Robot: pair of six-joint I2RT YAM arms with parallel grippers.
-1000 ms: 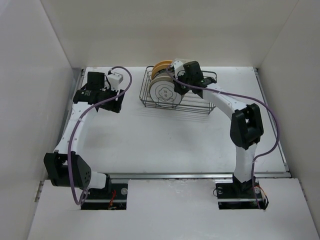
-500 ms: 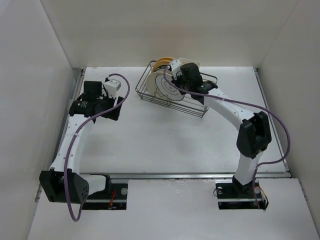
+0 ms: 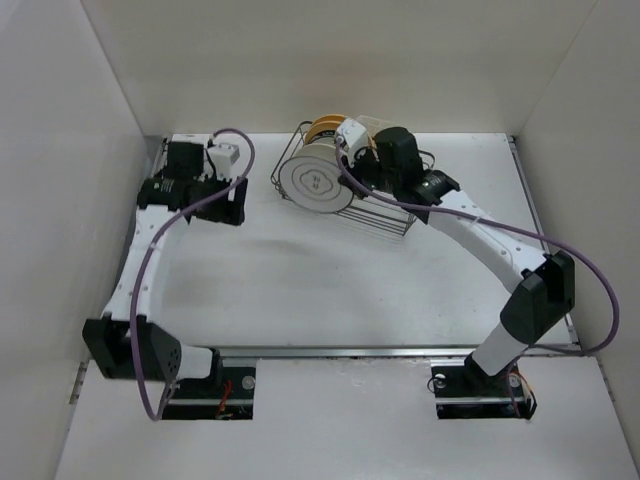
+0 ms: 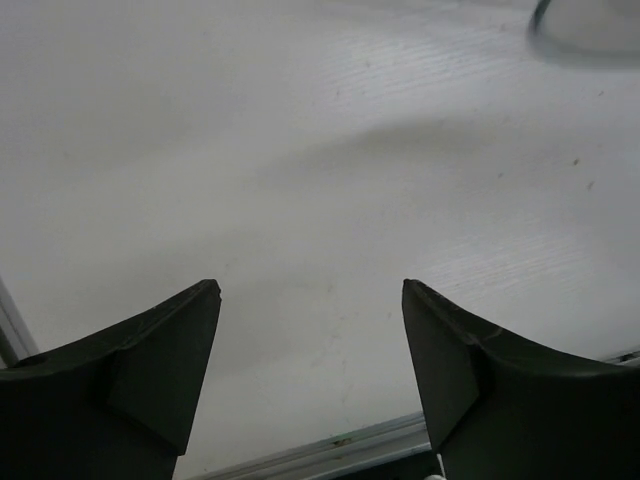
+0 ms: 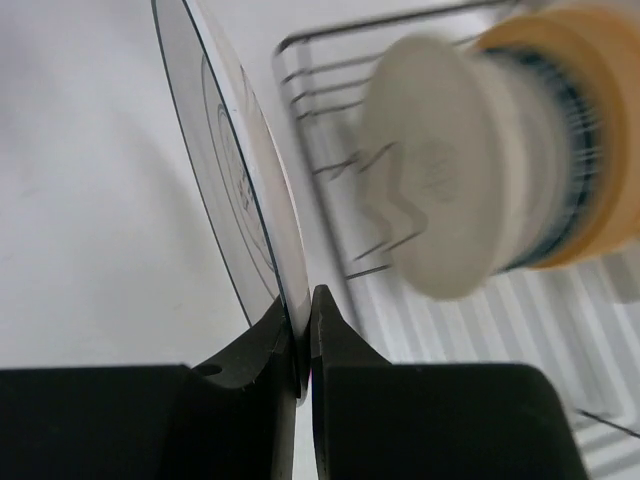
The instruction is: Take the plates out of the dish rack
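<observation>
My right gripper (image 5: 303,300) is shut on the rim of a white plate with thin dark rings (image 5: 235,190). In the top view that plate (image 3: 312,183) hangs on edge at the left end of the black wire dish rack (image 3: 388,218), with the right gripper (image 3: 347,168) at its right rim. Other plates still stand in the rack: a cream one (image 5: 440,170), one with a dark-teal rim (image 5: 565,150) and a yellow-orange one (image 3: 324,131). My left gripper (image 3: 228,203) hovers open over bare table to the rack's left, nothing between its fingers (image 4: 170,350).
White walls close in the table (image 3: 300,290) on the left, back and right. A metal rail (image 3: 400,351) runs along the near edge. The rack sits skewed at the back centre. In the left wrist view a rail strip (image 4: 330,445) shows just below the fingers.
The right gripper has pulled the ringed plate up and to the left, and the rack has swung askew with it. The left gripper has shifted slightly back and opened a little wider.
</observation>
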